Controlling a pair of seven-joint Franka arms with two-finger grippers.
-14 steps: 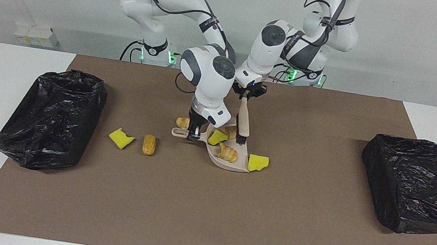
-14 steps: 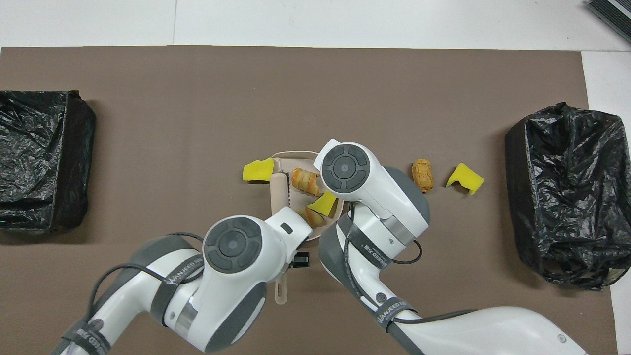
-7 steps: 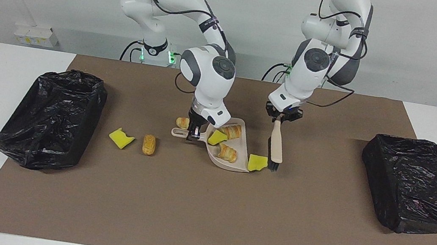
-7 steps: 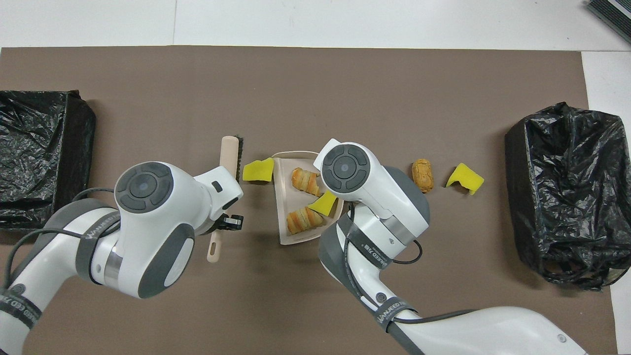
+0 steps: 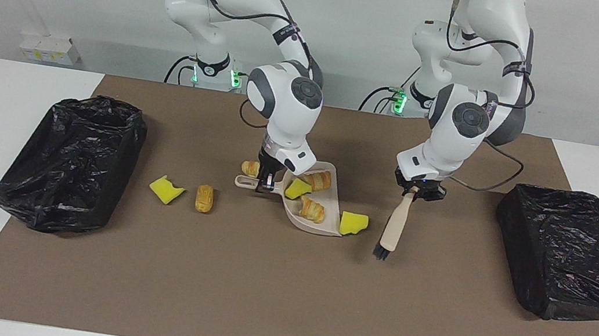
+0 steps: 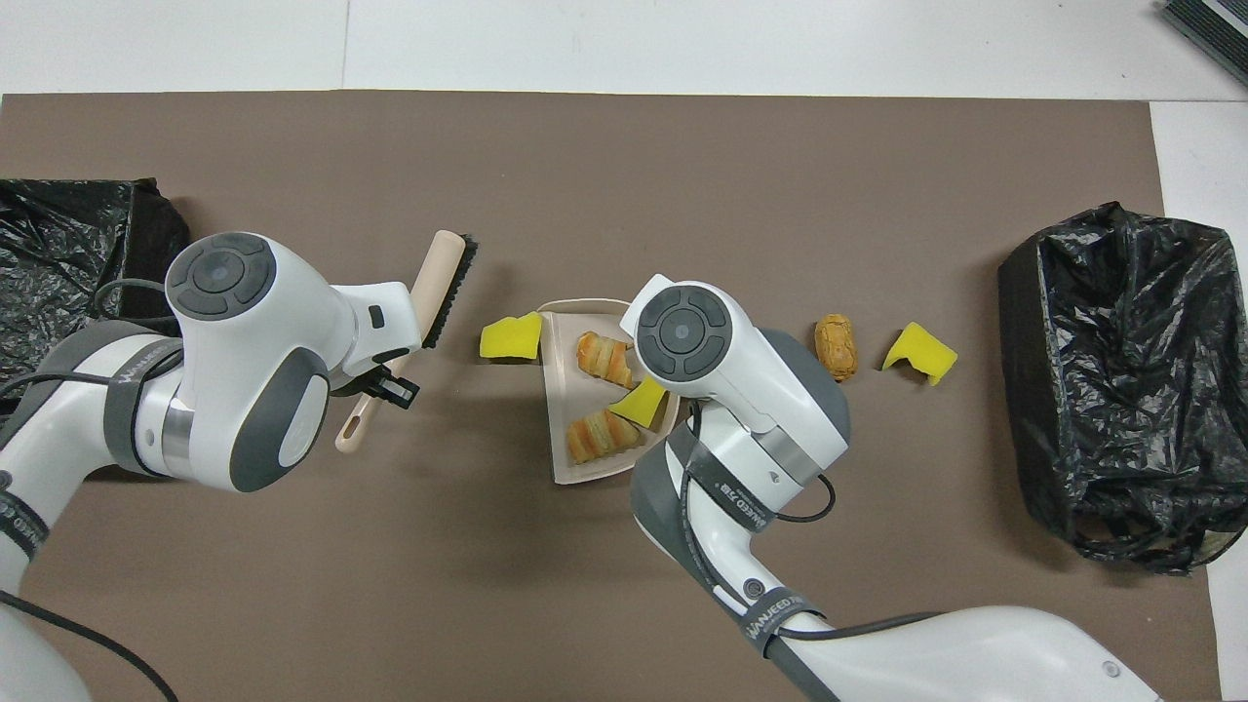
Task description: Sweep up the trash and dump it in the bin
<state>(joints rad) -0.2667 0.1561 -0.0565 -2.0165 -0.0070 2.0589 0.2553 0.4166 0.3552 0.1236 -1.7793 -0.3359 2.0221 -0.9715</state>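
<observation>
Seven scraps of trash are what I count on the brown mat [image 5: 280, 306]. Three sit in the dustpan [image 5: 326, 226]: two croissant pieces [image 5: 311, 209] [image 5: 320, 181] and a yellow sponge chunk [image 5: 297, 189]. Another yellow sponge chunk [image 5: 354, 224] lies on the mat touching the pan's open edge, toward the left arm's end of the table. A small bread piece [image 5: 249, 168] lies just beside the pan's handle, on the side nearer to the robots. Two more scraps lie apart toward the right arm's end: a bread roll [image 5: 204, 198] and, beside it, a notched sponge chunk [image 5: 166, 189], both between the pan and the black-bagged bin [image 5: 72, 159] at that end. My right gripper [image 5: 263, 185] is down at the pan's handle, fingers pinched on it, holding the pan flat on the mat. My left gripper [image 5: 418, 192] is clamped on the handle of the brush [image 5: 395, 228], which hangs tilted with its black bristles at the mat, near the loose sponge by the pan but not touching it. A second black-bagged bin [image 5: 569, 253] sits at the left arm's end, well apart from the brush.
</observation>
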